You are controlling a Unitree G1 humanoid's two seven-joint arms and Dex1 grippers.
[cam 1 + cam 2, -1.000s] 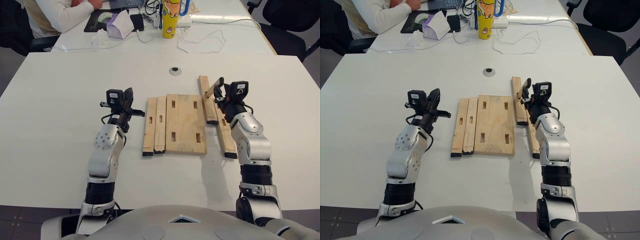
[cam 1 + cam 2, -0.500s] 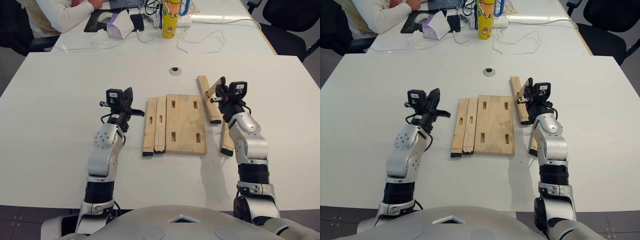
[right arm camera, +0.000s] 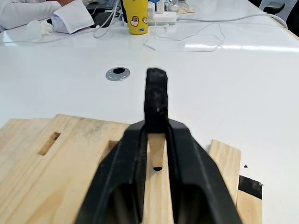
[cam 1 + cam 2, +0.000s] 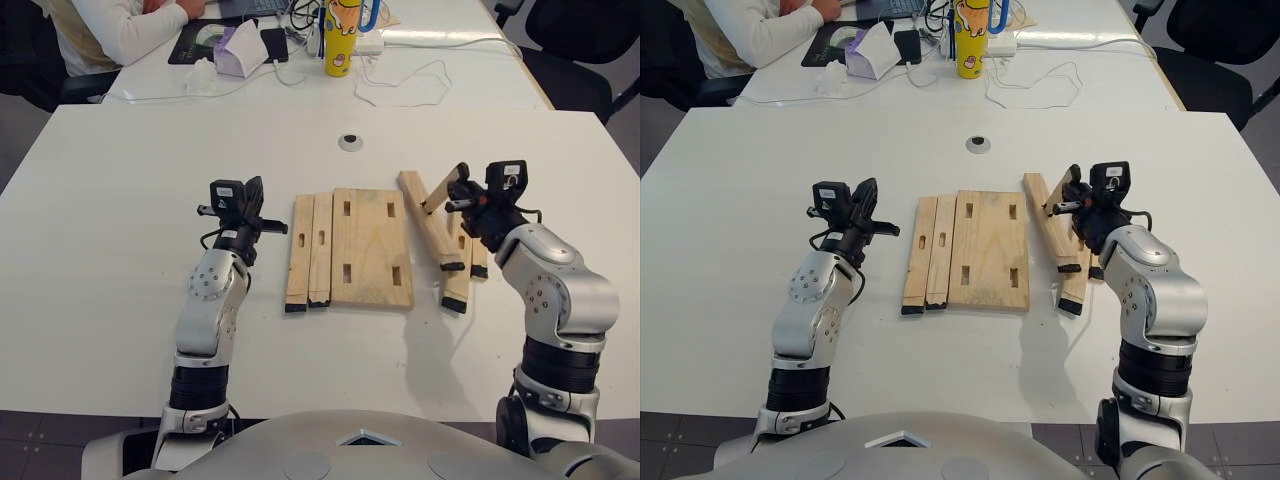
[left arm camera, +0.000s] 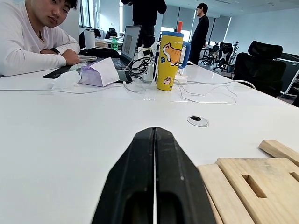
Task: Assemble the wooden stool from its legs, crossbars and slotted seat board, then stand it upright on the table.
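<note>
While our right claw (image 4: 458, 196) clamped a pale wooden stick (image 4: 446, 189), tilted with its black-capped end raised over the worktop (image 4: 120, 200), our left claw (image 4: 278, 227) was pinched together on nothing, just beside two slotted slats (image 4: 310, 250). These lay flat, side by side, against the seat board (image 4: 372, 245), a light plank with four rectangular slots. Right of the board, two more black-tipped legs (image 4: 446, 250) and a crossbar lay loosely overlapping below the raised stick.
</note>
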